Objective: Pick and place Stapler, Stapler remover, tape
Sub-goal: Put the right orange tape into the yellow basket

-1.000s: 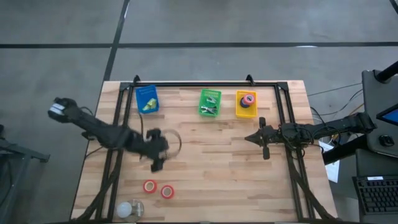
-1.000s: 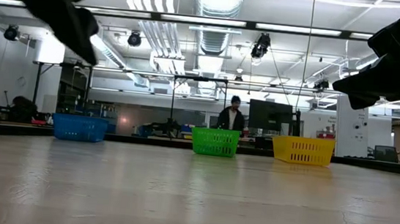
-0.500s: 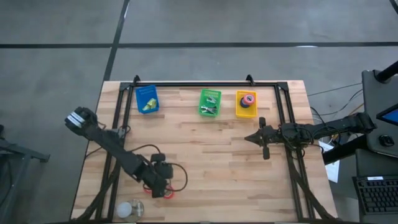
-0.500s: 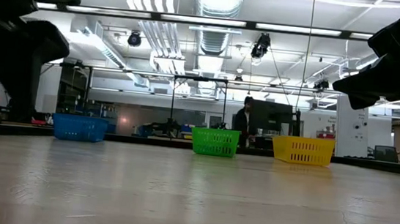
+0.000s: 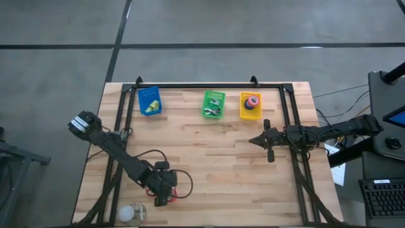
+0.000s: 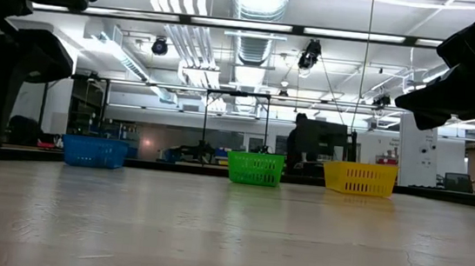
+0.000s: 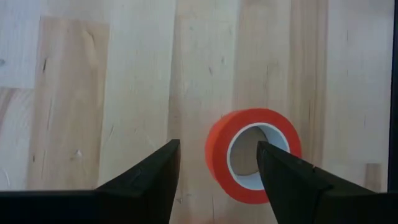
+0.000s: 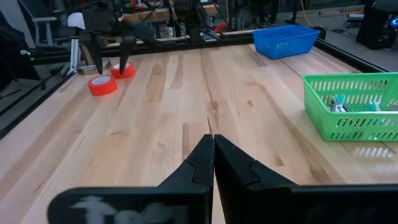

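Observation:
Two red tape rolls lie flat near the table's near left corner, one (image 8: 101, 85) nearer the right arm and one (image 8: 124, 71) behind it. My left gripper (image 5: 161, 193) points down over them and hides them in the high view. It is open (image 7: 217, 149). One finger stands over the hollow centre of a red roll (image 7: 254, 155), the other outside its wall. My right gripper (image 8: 214, 148) is shut and hovers over the table's right middle (image 5: 256, 140). Two more tape rolls sit in the yellow basket (image 5: 250, 106).
A blue basket (image 5: 149, 101), a green basket (image 5: 213, 104) with tools and the yellow basket line the far edge. A white roundish object (image 5: 130, 212) sits by the near left corner. A dark frame rail (image 5: 209, 85) borders the table. Bare wood lies between the arms.
My left gripper has swung from the table's left middle toward the near edge and come down over the red tape rolls, staying open. The rolls have stayed in place. A person in the room behind has walked to the right.

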Robot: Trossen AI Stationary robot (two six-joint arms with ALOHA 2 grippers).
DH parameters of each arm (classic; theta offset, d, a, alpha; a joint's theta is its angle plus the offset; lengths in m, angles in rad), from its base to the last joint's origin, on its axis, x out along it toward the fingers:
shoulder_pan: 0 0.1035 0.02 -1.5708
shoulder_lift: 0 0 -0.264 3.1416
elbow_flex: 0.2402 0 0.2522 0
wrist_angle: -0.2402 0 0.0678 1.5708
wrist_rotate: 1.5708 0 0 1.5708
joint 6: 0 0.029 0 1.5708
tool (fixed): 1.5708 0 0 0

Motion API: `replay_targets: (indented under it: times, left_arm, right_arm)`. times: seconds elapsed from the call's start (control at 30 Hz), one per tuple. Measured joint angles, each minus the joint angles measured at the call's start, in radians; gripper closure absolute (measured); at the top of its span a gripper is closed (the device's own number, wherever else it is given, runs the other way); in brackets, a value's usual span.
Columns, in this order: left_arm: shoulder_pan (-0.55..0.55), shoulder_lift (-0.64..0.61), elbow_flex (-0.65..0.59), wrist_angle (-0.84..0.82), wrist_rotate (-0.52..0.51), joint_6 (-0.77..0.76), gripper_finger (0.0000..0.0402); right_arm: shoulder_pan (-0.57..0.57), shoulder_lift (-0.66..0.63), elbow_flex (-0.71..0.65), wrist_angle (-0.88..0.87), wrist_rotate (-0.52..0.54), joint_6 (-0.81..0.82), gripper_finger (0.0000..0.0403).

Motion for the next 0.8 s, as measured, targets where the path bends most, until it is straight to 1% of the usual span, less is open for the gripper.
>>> replay_targets:
  times: [0.2, 0.4, 0.57, 0.67, 0.8]
  left_arm:
    - [0.0, 0.01, 0.0, 0.002, 0.0, -0.012, 0.0197]
    - [0.0, 0.094, -0.001, 0.01, 0.027, 0.002, 0.0204]
    - [0.0, 0.113, 0.0, 0.015, 0.029, -0.002, 0.021]
    - [0.0, 0.111, 0.0, 0.022, 0.029, -0.005, 0.0232]
    - [0.0, 0.111, -0.001, 0.043, 0.028, 0.003, 0.0291]
  right_arm:
    - [0.0, 0.0, 0.0, 0.0, 0.0, 0.0, 0.0394]
    - [0.0, 0.0, 0.0, 0.0, 0.0, 0.0, 0.0394]
    - [0.0, 0.0, 0.0, 0.0, 0.0, 0.0, 0.0394]
    - [0.0, 0.0, 0.0, 0.0, 0.0, 0.0, 0.0394]
    - [0.0, 0.0, 0.0, 0.0, 0.0, 0.0, 0.0394]
